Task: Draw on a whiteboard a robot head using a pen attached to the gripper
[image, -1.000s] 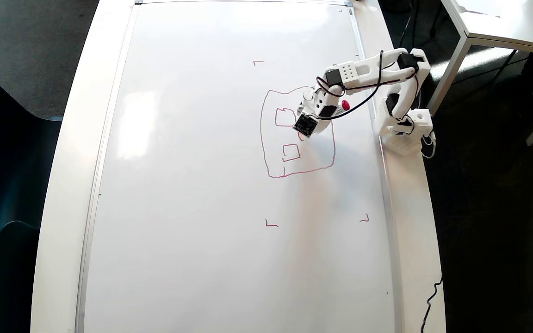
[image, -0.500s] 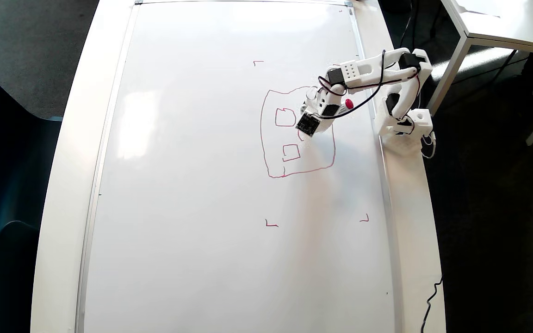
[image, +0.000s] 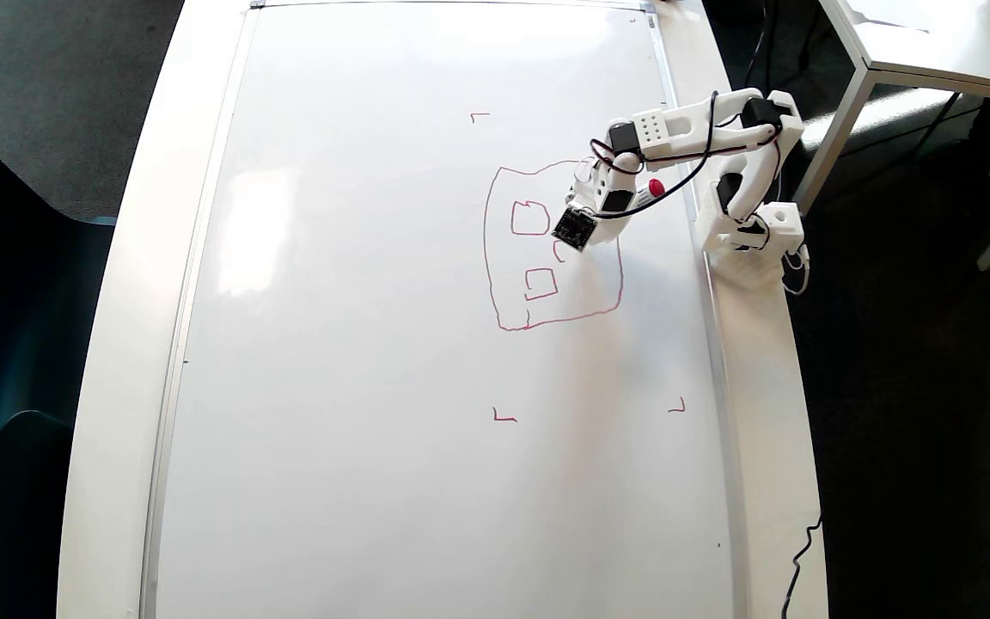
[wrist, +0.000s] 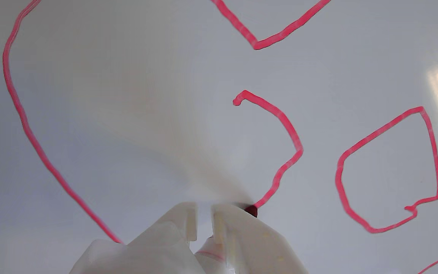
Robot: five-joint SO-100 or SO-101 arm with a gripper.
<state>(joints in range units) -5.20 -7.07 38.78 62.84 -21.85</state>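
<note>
Seen from overhead, a large glossy whiteboard [image: 375, 344] fills most of the frame, lying flat on a white table [image: 117, 344]. A small white robot arm [image: 701, 129] is mounted at the board's right edge, in the upper right of the frame, and reaches left over the drawing. The robot head [image: 495, 258], a thin red rounded-square outline, sits right of centre in the upper half of the board, with 2 small squares inside it, 1 above the other. The gripper [image: 577, 245] hangs over the right part of that outline, its black square module facing up. The pen's [image: 655, 188] red cap end shows just beside the gripper's wrist. In the wrist view, at bottom centre, the gripper [wrist: 203, 213] shows 2 white fingers [wrist: 238, 228] close together with a narrow slot between them; whether they clasp the pen cannot be told. A dark red tip [wrist: 251, 210] touches the whiteboard [wrist: 127, 114] at the lower end of a curved red stroke [wrist: 285, 125].
</note>
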